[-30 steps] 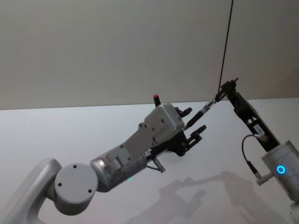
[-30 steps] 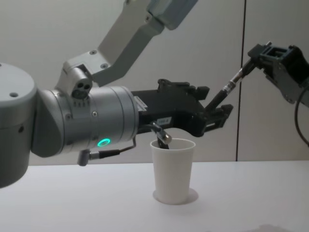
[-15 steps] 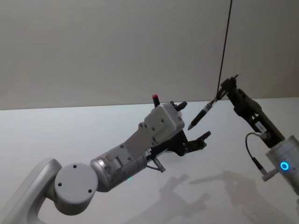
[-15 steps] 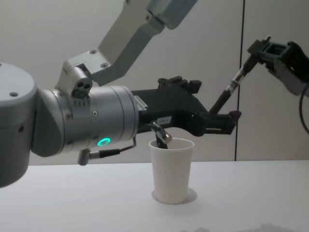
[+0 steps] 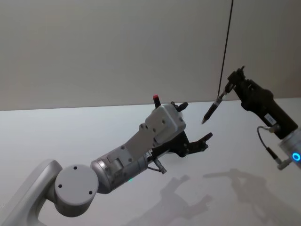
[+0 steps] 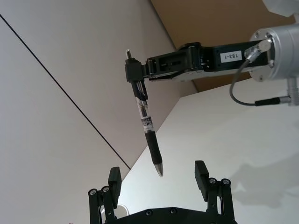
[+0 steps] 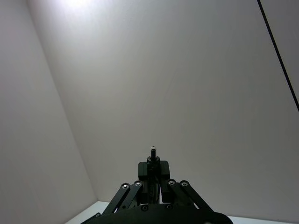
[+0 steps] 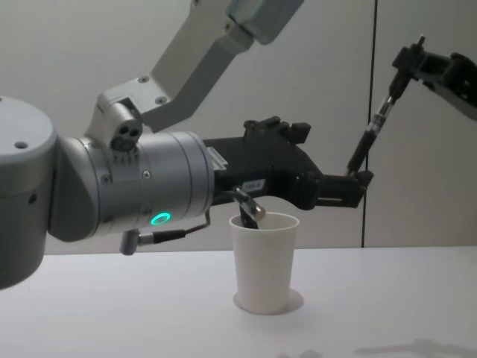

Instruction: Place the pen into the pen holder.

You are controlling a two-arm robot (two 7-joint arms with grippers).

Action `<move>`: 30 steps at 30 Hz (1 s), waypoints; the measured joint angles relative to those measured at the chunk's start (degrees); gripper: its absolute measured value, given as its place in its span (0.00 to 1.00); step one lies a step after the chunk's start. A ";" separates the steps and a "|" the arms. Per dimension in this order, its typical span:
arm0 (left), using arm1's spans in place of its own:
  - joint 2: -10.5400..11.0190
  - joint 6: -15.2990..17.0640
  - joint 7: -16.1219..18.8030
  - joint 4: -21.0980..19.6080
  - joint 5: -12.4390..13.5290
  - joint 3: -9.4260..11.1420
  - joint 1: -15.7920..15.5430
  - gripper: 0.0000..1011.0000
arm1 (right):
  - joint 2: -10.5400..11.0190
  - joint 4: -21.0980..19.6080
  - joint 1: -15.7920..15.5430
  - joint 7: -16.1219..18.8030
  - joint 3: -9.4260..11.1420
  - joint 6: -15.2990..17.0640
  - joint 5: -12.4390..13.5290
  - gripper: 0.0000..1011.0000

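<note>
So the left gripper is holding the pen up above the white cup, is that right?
Not quite. The right gripper is holding the pen, as the left wrist view shows; the left gripper is open. The pen is higher than the white cup.

The head camera is looking down from above; the chest camera is looking level across the white flat-topped table (image 8: 112,313). Both are sharing the slim black-and-clear plastic pen (image 5: 212,110), probably also facing the left wrist camera.

**Two arms raised, facing each other**

The left arm reaches forward, level, its left gripper (image 5: 194,126) with fingers (image 6: 201,173) spread wide apart. The right arm stands raised on the right, tilted inward, its right gripper (image 5: 231,83) pinched closed on the top end of a pen (image 5: 212,109).
</note>
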 joint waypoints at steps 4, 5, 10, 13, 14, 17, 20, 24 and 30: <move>0.00 0.00 0.00 0.00 0.00 0.00 0.00 0.99 | 0.39 1.67 1.62 1.40 0.32 -0.93 -1.91 0.13; 0.00 0.00 0.00 0.00 0.00 0.00 0.00 0.99 | 0.48 2.38 2.23 1.99 0.38 -1.30 -2.56 0.13; 0.00 0.00 0.00 0.00 0.00 0.00 0.00 0.99 | 0.60 4.78 4.23 3.86 0.56 -2.52 -4.23 0.13; 0.00 0.01 0.00 0.00 0.00 0.00 0.00 0.99 | 0.55 6.57 5.55 5.24 0.59 -3.43 -5.09 0.13; 0.00 0.01 0.00 0.00 0.00 0.00 0.00 0.99 | 0.50 7.21 6.00 5.54 0.59 -3.65 -5.25 0.13; 0.00 0.01 0.00 0.00 0.00 0.00 0.00 0.99 | 0.27 9.31 7.48 7.00 0.55 -4.69 -5.87 0.13; 0.00 0.01 0.00 0.01 0.01 0.00 0.00 0.99 | -0.06 11.44 8.87 8.30 0.38 -5.77 -6.35 0.13; 0.00 0.01 0.00 0.01 0.01 0.00 0.00 0.99 | -0.60 14.43 10.75 10.02 0.04 -7.14 -6.77 0.13; 0.00 0.01 0.00 0.01 0.01 0.00 0.00 0.99 | -1.65 19.47 13.61 12.72 -0.67 -9.14 -7.06 0.13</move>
